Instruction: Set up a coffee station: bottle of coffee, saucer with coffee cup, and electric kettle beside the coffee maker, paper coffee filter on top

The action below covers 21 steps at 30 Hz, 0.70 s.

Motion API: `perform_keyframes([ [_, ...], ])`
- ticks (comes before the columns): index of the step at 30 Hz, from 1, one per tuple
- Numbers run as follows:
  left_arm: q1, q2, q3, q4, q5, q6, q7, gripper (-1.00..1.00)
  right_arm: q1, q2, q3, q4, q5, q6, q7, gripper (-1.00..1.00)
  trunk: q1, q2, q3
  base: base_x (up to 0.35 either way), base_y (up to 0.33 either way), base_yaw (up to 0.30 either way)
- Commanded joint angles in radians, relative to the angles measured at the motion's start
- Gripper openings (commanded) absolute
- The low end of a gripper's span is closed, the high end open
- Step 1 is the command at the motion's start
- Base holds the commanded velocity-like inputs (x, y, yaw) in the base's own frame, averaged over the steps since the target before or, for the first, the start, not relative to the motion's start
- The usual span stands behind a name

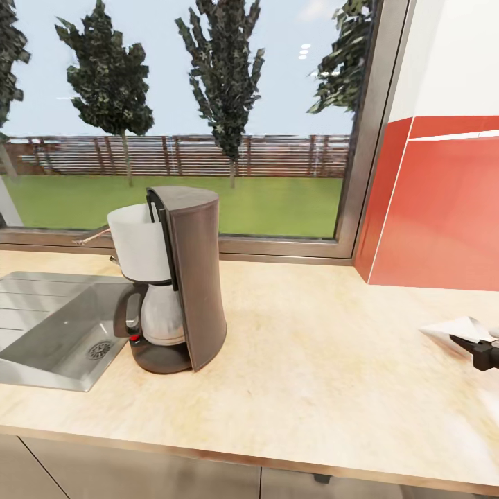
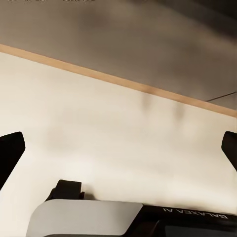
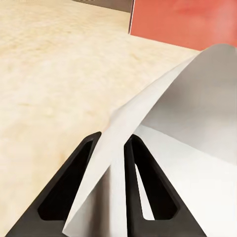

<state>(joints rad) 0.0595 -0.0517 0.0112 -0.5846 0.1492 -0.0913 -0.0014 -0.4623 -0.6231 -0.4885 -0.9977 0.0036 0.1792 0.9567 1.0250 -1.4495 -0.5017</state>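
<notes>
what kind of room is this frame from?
Almost certainly a kitchen, simulated: a light mottled countertop with an inset steel sink, a coffee maker beside it, and a window onto lawn and trees. The right gripper holds the paper coffee filter.

Wide window (image 1: 173, 118): trees, fence, lawn. Red wall panel (image 1: 443, 208) right. Steel sink (image 1: 48, 326) left.

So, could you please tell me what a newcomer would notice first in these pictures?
Probably the coffee maker, standing on the countertop beside the steel sink, under a big window with trees outside. Next, the white paper filter pinched in the right hand, at the head view's right edge.
</notes>
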Motion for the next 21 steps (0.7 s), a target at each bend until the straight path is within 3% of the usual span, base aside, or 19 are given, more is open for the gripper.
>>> perform_keyframes([
  [1, 0.000, 0.000, 0.001, -0.001, 0.007, -0.001, 0.000, 1.00, -0.001, 0.000, -0.002, 0.000, -0.002, 0.011, 0.005, -1.00, 0.000, -0.001, -0.001, 0.000, 0.000, 0.000],
  [4, 0.000, 0.000, 0.001, -0.001, 0.007, -0.002, 0.000, 1.00, -0.001, 0.000, -0.003, -0.001, -0.002, 0.011, 0.005, -1.00, 0.000, -0.001, -0.001, 0.000, 0.000, 0.000],
  [21, 0.000, 0.000, -0.001, -0.001, 0.007, -0.001, 0.000, 1.00, -0.001, -0.001, -0.006, -0.006, -0.005, 0.014, 0.010, -1.00, -0.065, 0.118, 0.052, 0.000, 0.000, 0.000],
])
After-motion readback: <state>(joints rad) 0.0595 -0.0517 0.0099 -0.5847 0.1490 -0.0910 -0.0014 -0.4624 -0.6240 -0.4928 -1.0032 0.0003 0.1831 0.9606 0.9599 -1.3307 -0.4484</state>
